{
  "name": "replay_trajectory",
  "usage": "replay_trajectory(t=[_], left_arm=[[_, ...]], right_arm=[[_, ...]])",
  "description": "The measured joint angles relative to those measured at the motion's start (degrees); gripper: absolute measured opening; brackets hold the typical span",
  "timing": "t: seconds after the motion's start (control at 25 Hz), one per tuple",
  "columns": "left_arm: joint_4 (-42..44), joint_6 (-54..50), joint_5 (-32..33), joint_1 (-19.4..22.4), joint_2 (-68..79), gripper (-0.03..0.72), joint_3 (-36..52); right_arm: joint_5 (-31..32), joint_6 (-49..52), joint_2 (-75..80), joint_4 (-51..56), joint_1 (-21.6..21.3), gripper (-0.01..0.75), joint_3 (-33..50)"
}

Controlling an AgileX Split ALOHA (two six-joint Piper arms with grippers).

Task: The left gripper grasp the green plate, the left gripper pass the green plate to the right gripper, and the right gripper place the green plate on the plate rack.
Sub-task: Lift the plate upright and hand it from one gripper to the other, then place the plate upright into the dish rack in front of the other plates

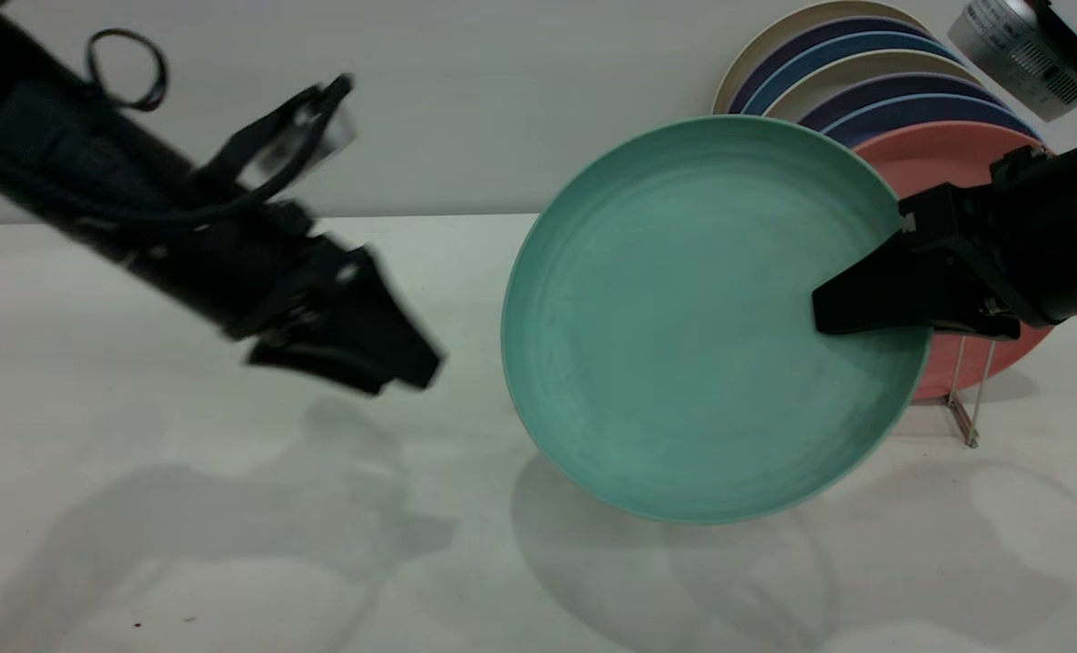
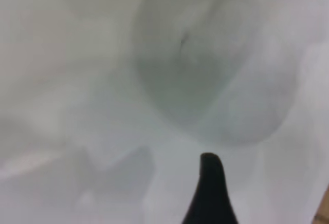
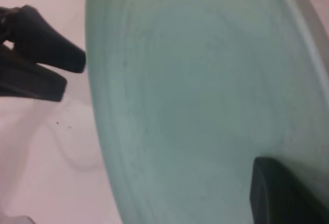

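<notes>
The green plate hangs tilted on edge above the table, its hollow face toward the exterior camera. My right gripper is shut on the plate's right rim, one black finger lying across the inner face. The plate fills the right wrist view. My left gripper hovers to the plate's left, apart from it, open and holding nothing. Only one of its fingers shows in the left wrist view, over bare table. The plate rack stands behind the plate at the right, mostly hidden.
A salmon-pink plate stands in the rack just behind the green one, with several blue and cream plates behind it. The white table stretches under both arms, a pale wall behind. The left gripper shows far off in the right wrist view.
</notes>
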Motion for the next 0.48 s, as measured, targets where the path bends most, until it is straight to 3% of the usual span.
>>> replay_trajectory(t=[0.2, 0.36, 0.48], left_arm=[[15.8, -10.7, -0.1, 5.2, 0.0, 0.587, 0.0], [26.9, -21.6, -0.1, 8.2, -0.1, 0.585, -0.1], [30.4, -26.7, 0.1, 9.4, -0.1, 0.585, -1.1]], right_arm=[[-2.6, -0.8, 0.0, -5.2, 0.0, 0.091, -1.8], [-3.0, 2.6, 0.0, -17.7, 0.0, 0.091, -5.4], [-2.8, 7.1, -0.4, -29.7, 0.0, 0.091, -9.5]])
